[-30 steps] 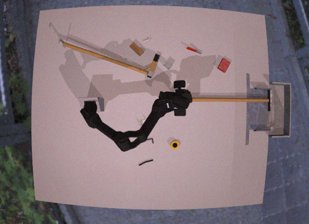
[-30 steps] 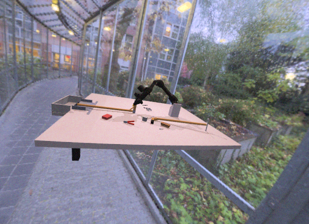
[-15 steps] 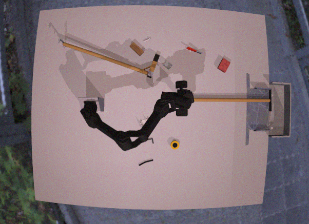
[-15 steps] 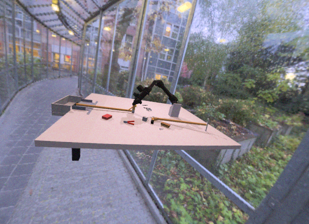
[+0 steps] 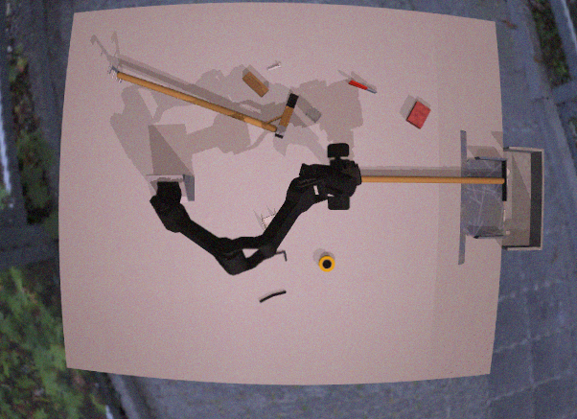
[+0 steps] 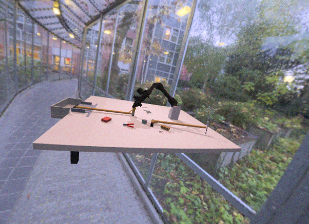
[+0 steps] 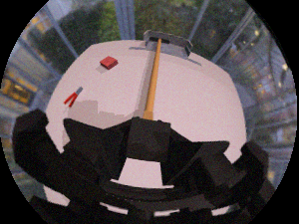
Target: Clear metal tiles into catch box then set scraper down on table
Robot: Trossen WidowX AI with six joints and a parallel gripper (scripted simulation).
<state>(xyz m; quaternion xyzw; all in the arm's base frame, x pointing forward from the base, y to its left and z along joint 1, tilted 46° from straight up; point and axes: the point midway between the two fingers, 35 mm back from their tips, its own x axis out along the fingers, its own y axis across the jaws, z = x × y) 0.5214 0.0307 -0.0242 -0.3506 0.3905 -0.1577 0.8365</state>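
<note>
My gripper [image 6: 133, 108] [image 7: 148, 120] is shut on the upright grip of the long scraper [image 5: 431, 179] [image 6: 102, 109] [image 7: 154, 74]; its fingertips are hidden from above. The scraper's wooden pole runs straight out over the steel bench plate [image 5: 483, 211] [image 7: 174, 48]. Its black blade [image 5: 504, 192] is at the plate's far edge, beside the catch box [image 5: 537, 201] [image 6: 57, 112]. I can make out no tile on the visible plate. Small pale marks show just past the blade, at the box's near side; I cannot tell if they are tiles.
A second long wooden tool [image 5: 192, 100] [image 6: 179, 124] with a forked end lies across the table. A red block [image 5: 419, 114] [image 6: 106, 119] [image 7: 109, 63], red pliers [image 5: 358, 85] [image 7: 72, 99], a brown block [image 5: 255, 83] and a yellow roll [image 5: 321, 264] lie around.
</note>
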